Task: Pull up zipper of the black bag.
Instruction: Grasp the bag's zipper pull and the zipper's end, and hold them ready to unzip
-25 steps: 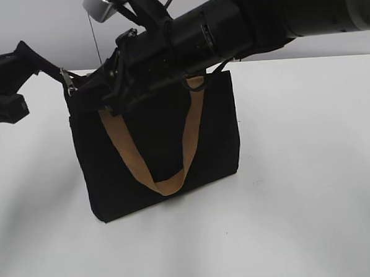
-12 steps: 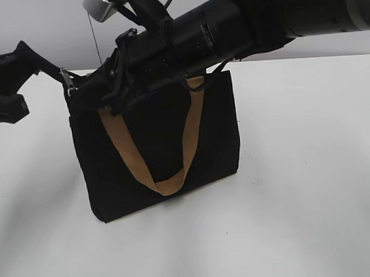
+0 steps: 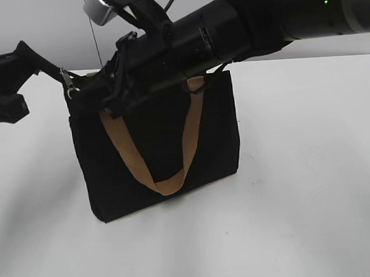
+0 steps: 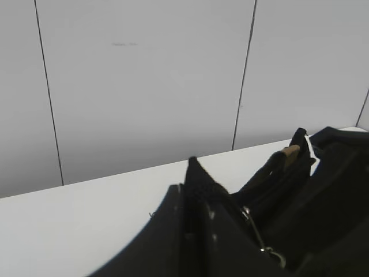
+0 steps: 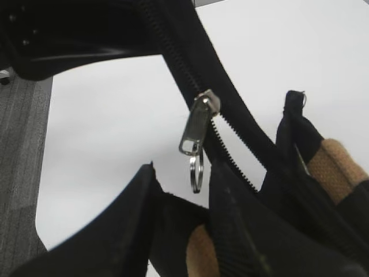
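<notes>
The black bag [image 3: 160, 146] stands upright on the white table, one tan handle hanging down its front. The zipper [image 3: 68, 84] is a small silver slider at the bag's top left corner. My left gripper [image 3: 45, 70] is shut on the black fabric end of the zip track [image 4: 193, 173], holding it taut. My right arm reaches across from the upper right to the same corner, with my right gripper [image 3: 108, 99] over the bag's top. In the right wrist view the slider [image 5: 198, 124] hangs on the track, its ring dangling between the open right jaws [image 5: 184, 173], untouched.
The white table [image 3: 311, 169] spreads round the bag. A tan handle [image 5: 334, 161] lies just right of the track inside the bag's mouth. A grey wall stands behind the table. A silver camera housing [image 3: 97, 6] sits above my right wrist.
My right arm has stayed about where it was over the bag's top. The bag and my left gripper have not moved.
</notes>
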Controlling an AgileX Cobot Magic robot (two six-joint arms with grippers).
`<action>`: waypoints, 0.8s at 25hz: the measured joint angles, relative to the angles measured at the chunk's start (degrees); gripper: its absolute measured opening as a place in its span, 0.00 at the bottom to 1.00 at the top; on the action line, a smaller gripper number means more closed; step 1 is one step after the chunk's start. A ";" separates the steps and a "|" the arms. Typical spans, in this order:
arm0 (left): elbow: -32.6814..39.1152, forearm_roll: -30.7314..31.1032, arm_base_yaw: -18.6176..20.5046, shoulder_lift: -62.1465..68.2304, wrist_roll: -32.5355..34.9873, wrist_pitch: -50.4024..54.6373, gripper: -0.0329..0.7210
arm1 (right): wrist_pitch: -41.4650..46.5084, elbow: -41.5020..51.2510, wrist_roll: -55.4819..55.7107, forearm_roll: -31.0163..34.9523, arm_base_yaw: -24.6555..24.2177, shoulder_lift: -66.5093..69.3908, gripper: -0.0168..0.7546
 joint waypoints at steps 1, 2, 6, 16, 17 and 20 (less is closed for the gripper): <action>0.00 0.05 0.00 0.00 -0.02 0.00 0.07 | -0.04 0.00 0.00 0.06 0.00 0.26 0.35; 0.00 0.05 0.00 0.00 -0.02 0.00 0.07 | 0.01 0.00 0.00 0.10 0.00 0.69 0.35; 0.00 0.05 0.00 0.00 -0.02 0.00 0.07 | 0.01 0.00 0.00 0.60 0.00 1.40 0.35; 0.00 0.05 0.00 0.00 -0.07 0.00 0.07 | -0.12 0.00 0.09 5.87 0.00 1.40 0.33; 0.00 0.05 0.00 0.00 -0.07 0.00 0.07 | -0.12 0.00 0.09 5.87 0.00 1.40 0.32; 0.00 0.05 0.00 0.00 -0.07 0.00 0.07 | -0.16 0.00 0.09 5.87 0.00 1.40 0.29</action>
